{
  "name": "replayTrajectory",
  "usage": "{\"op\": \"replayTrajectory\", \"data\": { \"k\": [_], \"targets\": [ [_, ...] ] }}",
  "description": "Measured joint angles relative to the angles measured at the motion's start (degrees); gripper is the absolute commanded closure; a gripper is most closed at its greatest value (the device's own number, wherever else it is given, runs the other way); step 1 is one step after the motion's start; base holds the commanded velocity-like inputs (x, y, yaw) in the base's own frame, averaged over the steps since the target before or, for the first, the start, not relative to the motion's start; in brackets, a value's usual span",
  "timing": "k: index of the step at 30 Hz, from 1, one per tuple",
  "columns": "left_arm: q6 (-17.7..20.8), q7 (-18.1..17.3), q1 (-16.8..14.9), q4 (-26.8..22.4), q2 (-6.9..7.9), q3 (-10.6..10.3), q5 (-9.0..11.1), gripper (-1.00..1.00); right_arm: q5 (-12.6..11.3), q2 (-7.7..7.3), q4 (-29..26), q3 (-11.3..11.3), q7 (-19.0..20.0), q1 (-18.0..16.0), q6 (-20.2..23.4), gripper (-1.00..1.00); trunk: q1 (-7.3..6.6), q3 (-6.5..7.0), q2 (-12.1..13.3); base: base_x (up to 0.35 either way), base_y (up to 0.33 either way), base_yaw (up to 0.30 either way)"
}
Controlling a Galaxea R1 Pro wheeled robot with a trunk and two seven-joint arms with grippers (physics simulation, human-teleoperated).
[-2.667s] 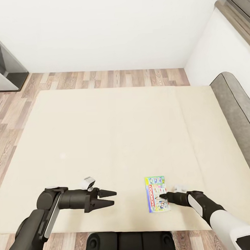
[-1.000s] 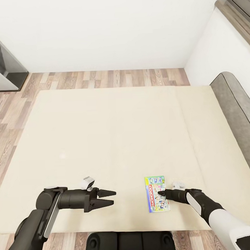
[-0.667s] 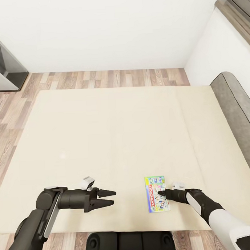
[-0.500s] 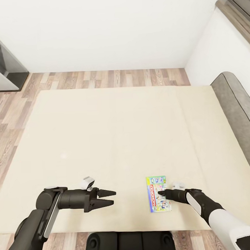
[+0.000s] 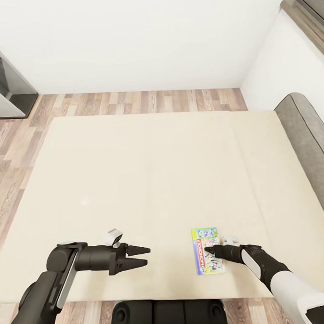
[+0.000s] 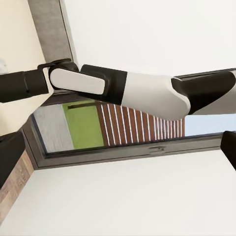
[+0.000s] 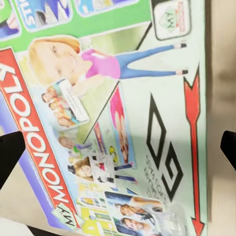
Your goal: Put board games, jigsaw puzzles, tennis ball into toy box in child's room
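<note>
A Monopoly board game (image 5: 203,238) lies flat on the cream bed (image 5: 148,172), near its front edge and right of centre. My right gripper (image 5: 208,250) hovers low over the box's middle, reaching in from the right. In the right wrist view the game's colourful lid (image 7: 113,113) is very close, with the two dark fingertips (image 7: 10,150) standing wide apart at either side, open and empty. My left gripper (image 5: 146,256) is held over the bed's front left part, open, with nothing in it. The toy box, puzzles and ball are out of view.
A grey padded headboard (image 5: 304,127) runs along the bed's right side. Wooden floor (image 5: 131,102) lies beyond the bed, up to a white wall. A dark cabinet (image 5: 8,88) stands at far left, a window at far right.
The whole picture has slid slightly right, so the camera moved. My right gripper has crept a little further over the board game. The left arm is unchanged.
</note>
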Motion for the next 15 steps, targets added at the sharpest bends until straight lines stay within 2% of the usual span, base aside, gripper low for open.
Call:
{"op": "replayTrajectory", "data": {
  "k": [4, 15],
  "targets": [
    [0.0, 0.0, 0.0, 0.0, 0.0, 0.0, 0.0, -1.0, 0.0, 0.0, 0.0, 0.0, 0.0, 0.0, -0.1, -1.0, 0.0, 0.0, 0.0, -0.064, 0.087, 0.0],
    [0.0, 0.0, 0.0, 0.0, 0.0, 0.0, 0.0, -1.0, 0.0, 0.0, 0.0, 0.1, 0.0, 0.0, -0.1, -1.0, 0.0, 0.0, 0.0, -0.006, 0.008, 0.0]
  ]
}}
